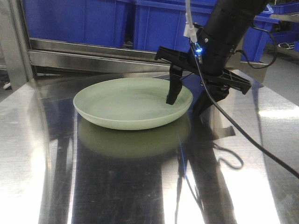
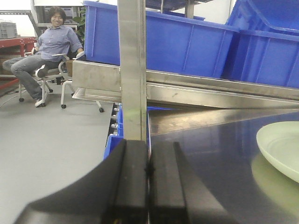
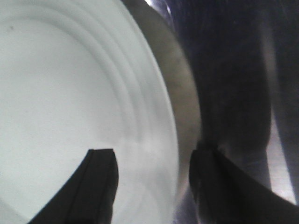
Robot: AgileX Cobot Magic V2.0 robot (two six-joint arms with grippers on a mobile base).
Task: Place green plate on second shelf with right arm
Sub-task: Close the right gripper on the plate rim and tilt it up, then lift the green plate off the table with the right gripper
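Right arm (image 1: 229, 28) angled steeply down, right tool (image 1: 186, 105) spread wide, left tool (image 2: 149, 170) closed tight

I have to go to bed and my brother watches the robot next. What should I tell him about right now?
Left pincer: shut, holding nothing, off to the side of the plate.
Right pincer: open, straddling the green plate at its rim, one finger inside and one outside, not clamped.
Plate: lying flat on the shiny steel surface, in front of the blue bins.
Done: unclear; the pictures do not show whether this surface is the second shelf.
Left: if it is not, probably close on the rim, lift, and place.
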